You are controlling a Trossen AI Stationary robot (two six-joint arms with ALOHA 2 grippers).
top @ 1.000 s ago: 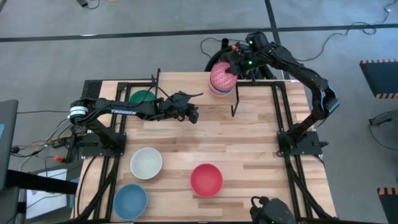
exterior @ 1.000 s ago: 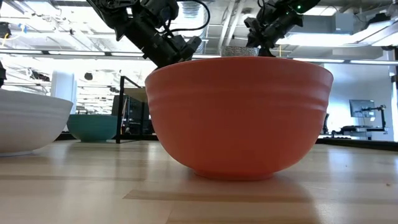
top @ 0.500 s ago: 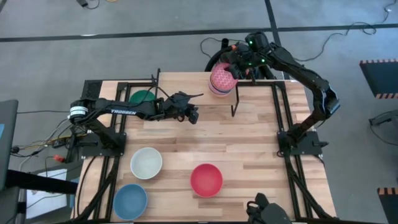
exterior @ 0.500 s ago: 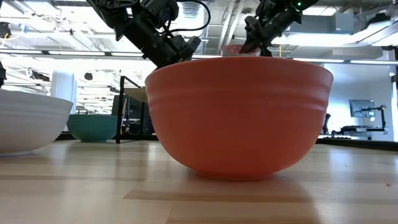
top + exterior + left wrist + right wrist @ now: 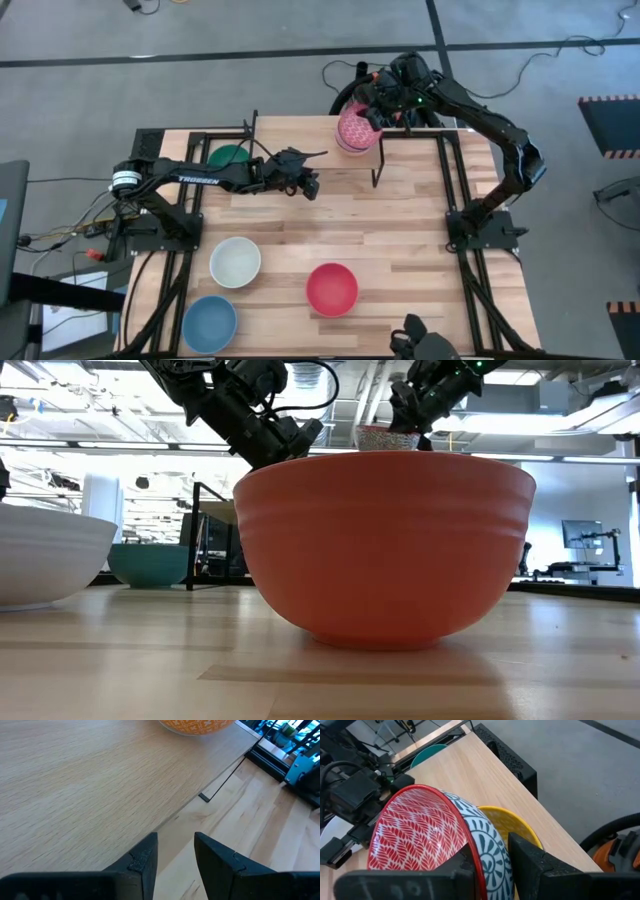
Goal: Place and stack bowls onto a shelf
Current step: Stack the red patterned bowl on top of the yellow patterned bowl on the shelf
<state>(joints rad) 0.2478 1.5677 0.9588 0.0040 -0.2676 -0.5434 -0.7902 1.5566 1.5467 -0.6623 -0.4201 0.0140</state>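
Right claw lifting a patterned bowl at the far end of the shelf

On the tabletop (image 5: 400, 240) stands the shelf (image 5: 310, 150). The right claw (image 5: 490, 857) is clamped on the rim of a pink speckled bowl (image 5: 356, 125), tilted above a yellow bowl (image 5: 512, 822). The left claw (image 5: 175, 852) hovers over the shelf's front edge, fingers slightly apart, holding nothing. A green bowl (image 5: 230, 155) sits beside the shelf; cream-white (image 5: 235, 261), red (image 5: 331, 288) and blue (image 5: 209, 322) bowls lie nearer.

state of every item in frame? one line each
pink speckled bowl: tilted, rim gripped by right gripper, over the yellow bowl
yellow bowl: upright on shelf
green bowl: upright, on table
cream-white bowl: upright, on table
red bowl: upright, on table
blue bowl: upright, on table
left gripper: open, empty, above shelf edge
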